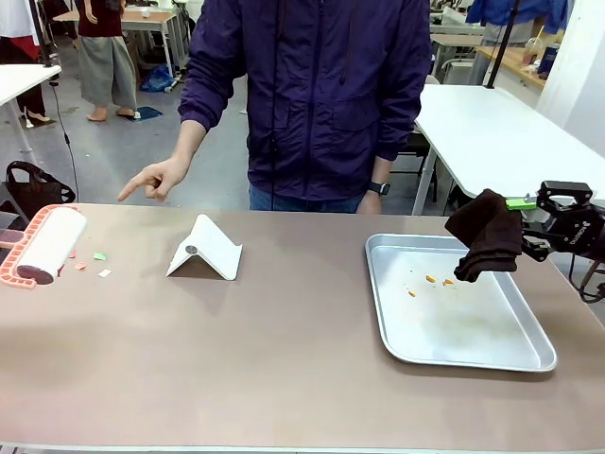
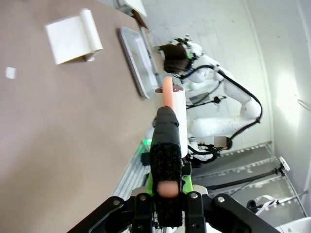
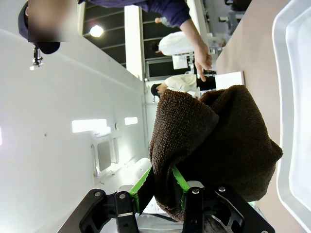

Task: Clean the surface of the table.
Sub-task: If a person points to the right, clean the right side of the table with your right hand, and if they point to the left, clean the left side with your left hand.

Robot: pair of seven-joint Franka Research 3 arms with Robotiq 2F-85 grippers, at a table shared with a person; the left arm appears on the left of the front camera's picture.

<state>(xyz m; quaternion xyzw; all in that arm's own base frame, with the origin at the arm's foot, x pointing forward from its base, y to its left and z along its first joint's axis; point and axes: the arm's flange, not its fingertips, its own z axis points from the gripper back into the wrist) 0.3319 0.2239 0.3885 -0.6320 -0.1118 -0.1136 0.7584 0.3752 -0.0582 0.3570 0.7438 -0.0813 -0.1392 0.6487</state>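
Two tools held ready, we judge: left pincer (image 2: 166, 198) clamped on lint roller (image 1: 49, 243) beside paper scraps (image 1: 99, 256); right pincer (image 3: 163, 188) closed on dark cloth (image 1: 487, 236) over tray (image 1: 531, 357) — crumbs (image 1: 431, 279) collect there. Bench (image 1: 284, 364) spans foreground; person's hand (image 1: 156, 179) points toward scraps.

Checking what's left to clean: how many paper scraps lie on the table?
4, all at the table's left end by the roller: a green scrap, two pink scraps, a white scrap. Others may be hidden under the roller.
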